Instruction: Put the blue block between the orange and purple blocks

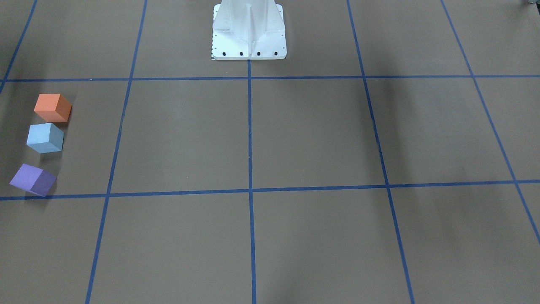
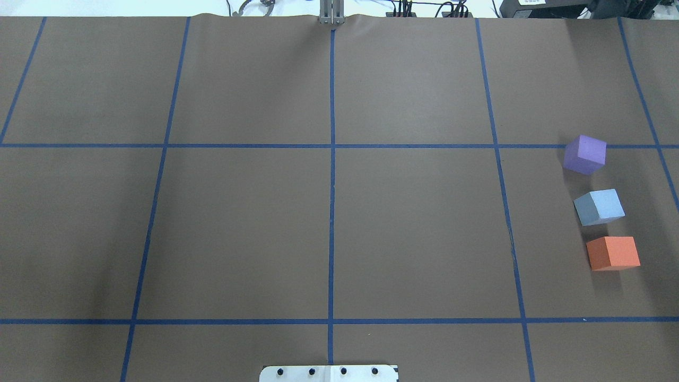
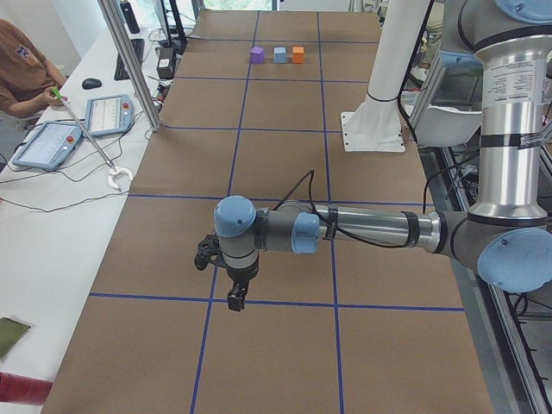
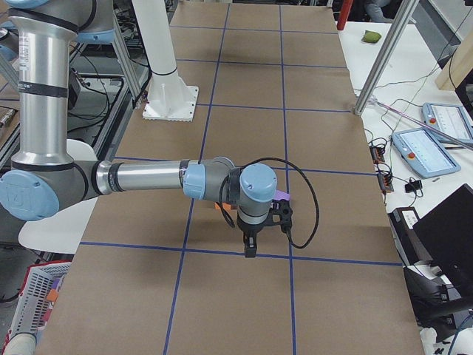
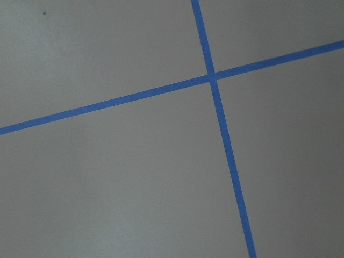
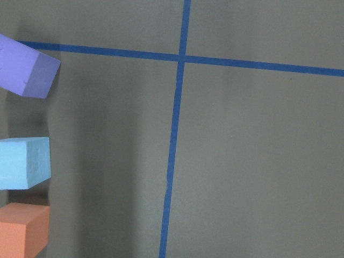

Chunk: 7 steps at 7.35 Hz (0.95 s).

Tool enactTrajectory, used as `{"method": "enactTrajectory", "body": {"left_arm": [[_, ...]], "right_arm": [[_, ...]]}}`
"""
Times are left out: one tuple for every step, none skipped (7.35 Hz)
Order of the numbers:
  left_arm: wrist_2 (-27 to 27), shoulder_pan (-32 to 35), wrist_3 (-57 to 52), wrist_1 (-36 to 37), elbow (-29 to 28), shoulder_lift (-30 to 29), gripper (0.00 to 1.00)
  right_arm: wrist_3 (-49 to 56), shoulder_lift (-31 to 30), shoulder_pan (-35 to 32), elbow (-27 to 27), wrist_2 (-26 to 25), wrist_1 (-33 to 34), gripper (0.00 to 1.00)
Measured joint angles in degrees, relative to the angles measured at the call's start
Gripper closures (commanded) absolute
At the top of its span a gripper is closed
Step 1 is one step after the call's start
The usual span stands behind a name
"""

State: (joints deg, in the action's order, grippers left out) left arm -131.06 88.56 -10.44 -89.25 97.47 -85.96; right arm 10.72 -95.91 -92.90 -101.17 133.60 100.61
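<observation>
The blue block (image 2: pixel 599 207) sits on the brown table in a row between the purple block (image 2: pixel 584 154) and the orange block (image 2: pixel 612 253), apart from both. The front-facing view shows orange (image 1: pixel 52 107), blue (image 1: pixel 45 137) and purple (image 1: pixel 33 180) at its left. The right wrist view has purple (image 6: pixel 24 67), blue (image 6: pixel 24 163) and orange (image 6: pixel 22 228) at its left edge. My right gripper (image 4: pixel 250 248) hangs raised near the blocks. My left gripper (image 3: pixel 235 297) hangs over the table's other end. They show only in side views, so I cannot tell if they are open or shut.
Blue tape lines (image 2: pixel 332 159) divide the table into a grid. The white robot base (image 1: pixel 249 31) stands at the table's middle edge. An operator (image 3: pixel 21 78) sits at a side desk with tablets (image 3: pixel 47 142).
</observation>
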Motion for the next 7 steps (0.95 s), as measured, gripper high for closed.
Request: {"method": "enactTrajectory", "body": {"left_arm": [[-0.83,0.04,0.03,0.02,0.13,0.21,0.00],[-1.11,0.04,0.05,0.02,0.09,0.27,0.00],[-1.08,0.05,0.06,-0.04,0.00,0.27,0.00],[-0.95,0.07,0.06,-0.09,-0.10,0.27,0.00],[-0.85,0.09,0.06,-0.12,-0.14,0.27,0.00],[-0.78,0.11,0.08,-0.13,-0.15,0.26,0.00],[-0.73,0.12,0.12,-0.13,-0.13,0.26,0.00]], "right_arm": [[-0.07,0.00,0.00,0.44,0.01,-0.65,0.00],[-0.13,0.01,0.00,0.56,0.03,-0.92,0.00],[-0.16,0.02,0.00,0.58,0.02,-1.05,0.00],[-0.17,0.02,0.00,0.57,0.02,-1.09,0.00],[-0.17,0.02,0.00,0.55,0.06,-1.11,0.00],[-0.18,0.02,0.00,0.54,0.06,-1.12,0.00],[-0.18,0.03,0.00,0.57,0.05,-1.12,0.00]]}}
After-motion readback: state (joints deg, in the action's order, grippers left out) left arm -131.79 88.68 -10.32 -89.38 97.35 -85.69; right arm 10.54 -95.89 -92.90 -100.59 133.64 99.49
